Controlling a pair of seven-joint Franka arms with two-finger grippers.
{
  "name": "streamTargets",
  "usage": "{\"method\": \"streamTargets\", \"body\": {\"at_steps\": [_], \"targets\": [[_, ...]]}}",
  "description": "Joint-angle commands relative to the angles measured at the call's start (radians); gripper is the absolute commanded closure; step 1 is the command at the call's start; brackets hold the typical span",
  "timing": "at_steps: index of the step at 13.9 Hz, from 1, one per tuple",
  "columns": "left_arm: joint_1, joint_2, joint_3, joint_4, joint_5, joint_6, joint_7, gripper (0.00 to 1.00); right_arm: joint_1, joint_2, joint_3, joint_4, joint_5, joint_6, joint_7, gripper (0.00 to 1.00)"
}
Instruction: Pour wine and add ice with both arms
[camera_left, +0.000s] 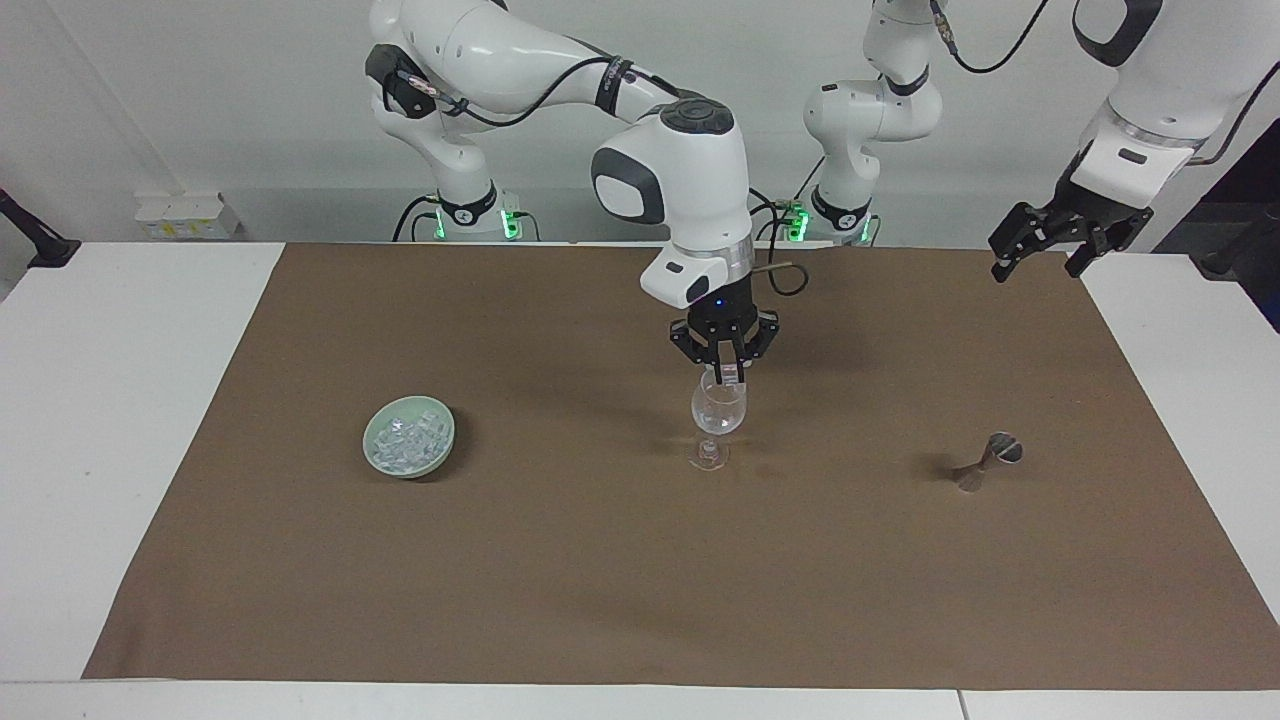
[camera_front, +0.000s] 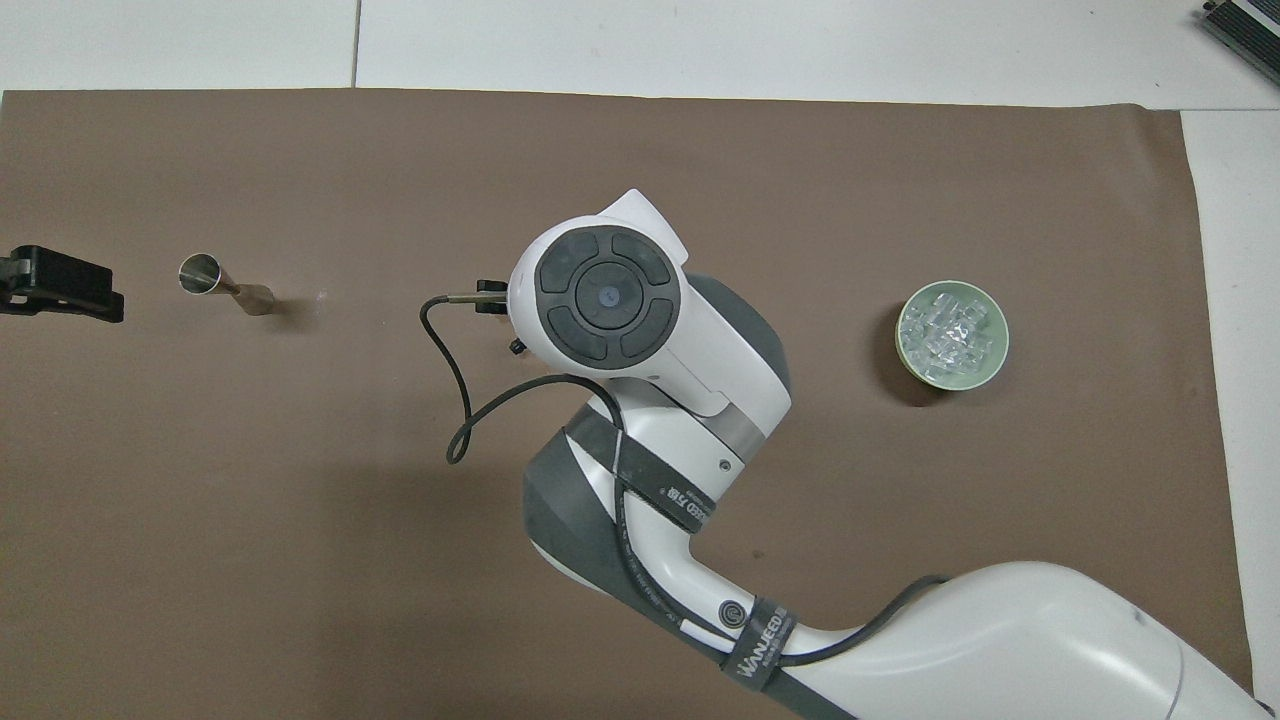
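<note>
A clear wine glass stands at the middle of the brown mat. My right gripper hangs straight down over the glass's mouth, fingertips at its rim, fingers close together with a small whitish ice cube between them. In the overhead view the right arm hides the glass and the gripper. More ice fills a pale green bowl toward the right arm's end; the bowl also shows from overhead. My left gripper waits open and empty in the air over the left arm's end of the mat; it shows in the overhead view.
A small metal measuring cup stands on the mat toward the left arm's end, farther from the robots than the left gripper's spot; it also shows from overhead. White table surrounds the mat.
</note>
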Motion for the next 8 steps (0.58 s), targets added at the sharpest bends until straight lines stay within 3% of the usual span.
{"method": "streamTargets", "body": {"at_steps": [1,5,8], "targets": [[0.003,-0.001,-0.006,0.001,0.009,-0.001,-0.01,0.0,-0.009,0.018,0.024,0.011,-0.039,0.001,0.037,0.75],[-0.012,0.0,-0.007,0.001,0.023,0.002,-0.008,0.0,-0.011,0.018,0.022,0.009,-0.041,0.01,0.037,0.72],[-0.009,0.0,-0.015,0.002,0.029,0.005,-0.002,0.0,-0.011,0.018,0.022,0.009,-0.041,0.013,0.035,0.58]]}}
